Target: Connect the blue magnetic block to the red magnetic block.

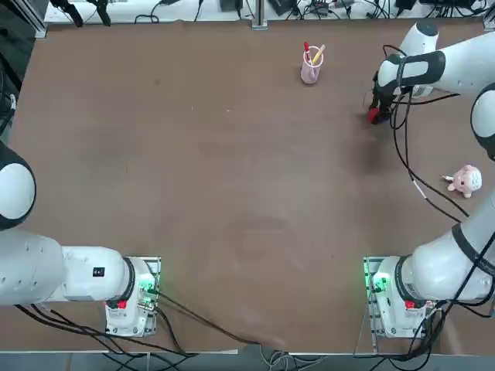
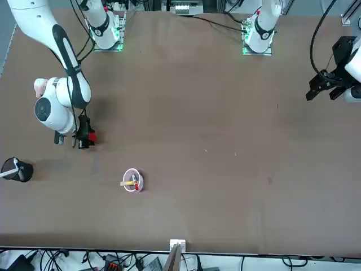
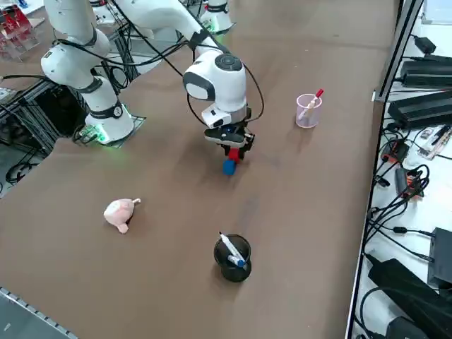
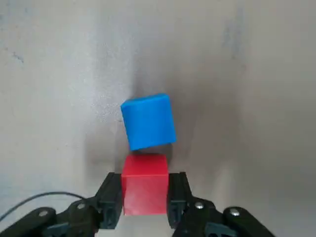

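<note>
**Red cube in the jaws, blue just ahead: closing the last gap**

Top view: my right gripper (image 1: pixel 377 110) sits near the bench's far right corner, well away from the pen cup (image 1: pixel 311 68) at the far edge and the plush (image 1: pixel 465 180) by the right edge. I see a sliver of the red cube (image 1: pixel 373 117) under the hand; the blue one is hidden here.

Front view: the hand is low over the bench (image 2: pixel 225 130), red showing at the fingertips. I cannot tell from here whether the cubes touch.

Right side view: the blue cube (image 3: pixel 229 167) rests on the bench directly under the hand, with red just above it. A black cup (image 3: pixel 232 258) with a pen stands nearer the bench's right edge, clear of my path.

Wrist view: the fingers (image 4: pixel 111 197) are clamped on the red cube's two sides. The blue cube lies just beyond its free face, twisted a little off square, the edges seeming to meet or nearly so.

My judgement: the faces are not yet flush. I would ease red forward slowly and square to blue's near face, letting the magnets pull blue into line rather than shoving it. Pushing fast, I think, could skate blue away. I would keep the grip until the faces sit flat together
</note>
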Controlling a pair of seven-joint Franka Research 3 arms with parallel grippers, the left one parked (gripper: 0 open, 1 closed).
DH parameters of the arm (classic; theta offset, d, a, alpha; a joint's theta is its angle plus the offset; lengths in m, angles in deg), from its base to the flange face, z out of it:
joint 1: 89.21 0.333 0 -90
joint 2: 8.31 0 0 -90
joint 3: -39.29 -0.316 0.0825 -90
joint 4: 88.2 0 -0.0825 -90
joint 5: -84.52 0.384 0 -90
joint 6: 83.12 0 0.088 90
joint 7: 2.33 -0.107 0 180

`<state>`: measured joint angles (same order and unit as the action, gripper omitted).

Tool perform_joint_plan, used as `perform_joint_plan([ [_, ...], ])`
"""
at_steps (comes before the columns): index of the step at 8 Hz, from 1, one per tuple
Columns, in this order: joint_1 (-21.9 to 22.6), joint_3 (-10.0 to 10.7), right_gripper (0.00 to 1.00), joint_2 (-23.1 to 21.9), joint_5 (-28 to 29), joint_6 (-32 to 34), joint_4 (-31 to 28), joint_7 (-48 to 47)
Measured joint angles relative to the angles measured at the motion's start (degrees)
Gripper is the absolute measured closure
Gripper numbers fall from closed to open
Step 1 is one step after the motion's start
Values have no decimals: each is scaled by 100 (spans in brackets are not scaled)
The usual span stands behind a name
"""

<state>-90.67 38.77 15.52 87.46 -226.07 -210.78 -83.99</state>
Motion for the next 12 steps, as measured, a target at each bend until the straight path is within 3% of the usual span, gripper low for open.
perform_joint_plan([
  [12,-111,0,52,53,0,-43,1,97],
])
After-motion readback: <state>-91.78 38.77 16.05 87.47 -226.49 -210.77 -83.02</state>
